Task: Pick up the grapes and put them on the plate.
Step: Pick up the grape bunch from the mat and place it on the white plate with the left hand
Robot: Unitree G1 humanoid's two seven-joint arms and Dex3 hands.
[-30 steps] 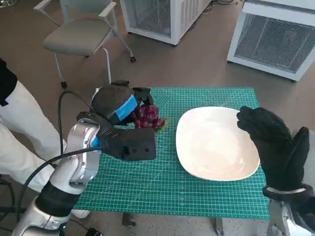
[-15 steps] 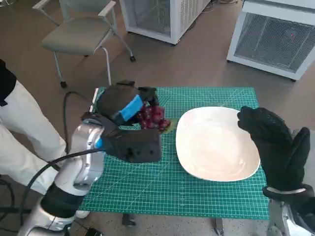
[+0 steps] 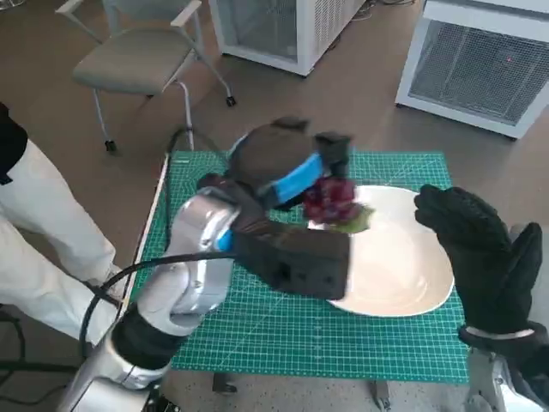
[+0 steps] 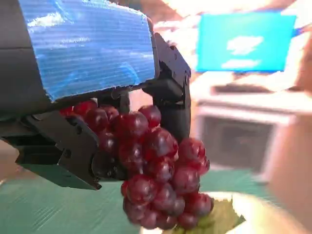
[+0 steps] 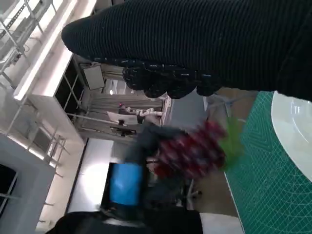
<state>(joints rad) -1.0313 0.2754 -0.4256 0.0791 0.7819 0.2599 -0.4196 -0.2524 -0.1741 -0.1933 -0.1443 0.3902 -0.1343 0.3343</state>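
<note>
My left hand (image 3: 279, 163) grips a bunch of dark red grapes (image 3: 331, 199) with a green leaf and holds it in the air over the left rim of the white plate (image 3: 403, 257). The left wrist view shows the grapes (image 4: 156, 170) hanging from the black fingers (image 4: 170, 105) under the blue-taped back. The right wrist view shows the grapes (image 5: 192, 151) blurred, beside the plate's rim (image 5: 295, 129). My gloved right hand (image 3: 480, 253) hovers by the plate's right edge and holds nothing, its fingers stretched out.
The plate lies on a green cutting mat (image 3: 257, 326) that covers the small table. A grey chair (image 3: 141, 60) stands beyond the table's far left. White cabinets (image 3: 480, 60) stand at the back. A person's white-clad legs (image 3: 43, 249) are at the left.
My left hand has raised the grapes a little higher and carried them to the right, over the plate's left rim. The right hand has stayed where it was.
</note>
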